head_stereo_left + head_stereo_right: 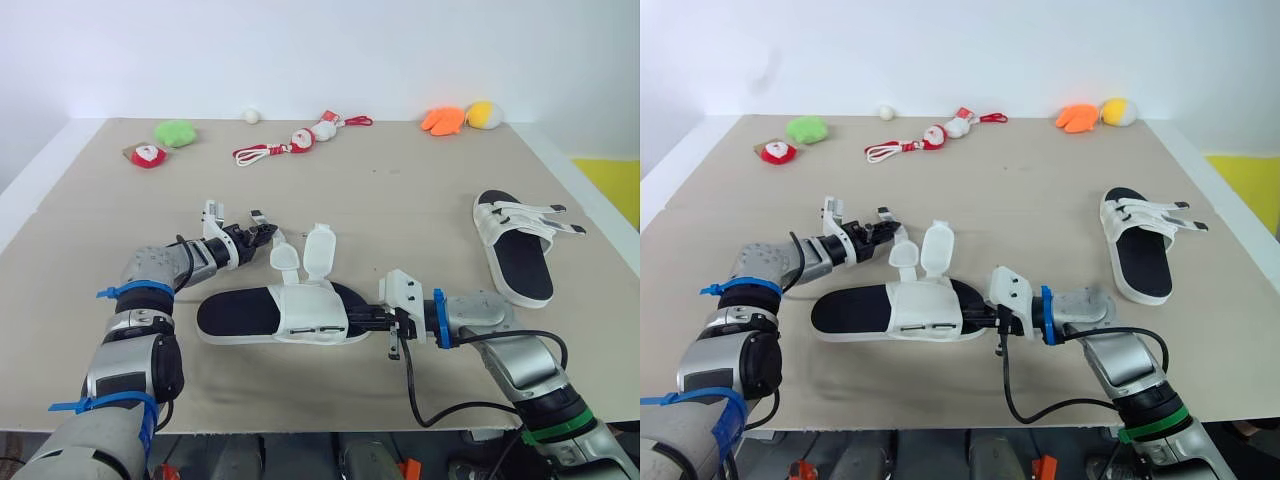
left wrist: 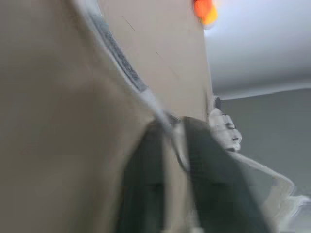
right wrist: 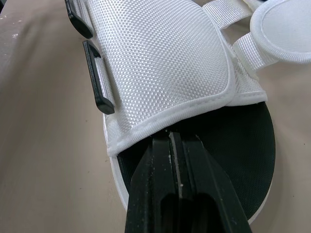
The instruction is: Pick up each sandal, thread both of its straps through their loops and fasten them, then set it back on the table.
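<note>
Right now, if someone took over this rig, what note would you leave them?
Left gripper: by the two raised straps of the near sandal.
Right gripper: shut, tips at the edge of that sandal's white upper.
Near sandal lies on the table, both straps unthreaded.
Second sandal lies to the right; whether its straps are fastened is unclear.
Left to do: thread, fasten, set down.

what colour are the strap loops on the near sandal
Black; the loops show best in right wrist view.
</note>
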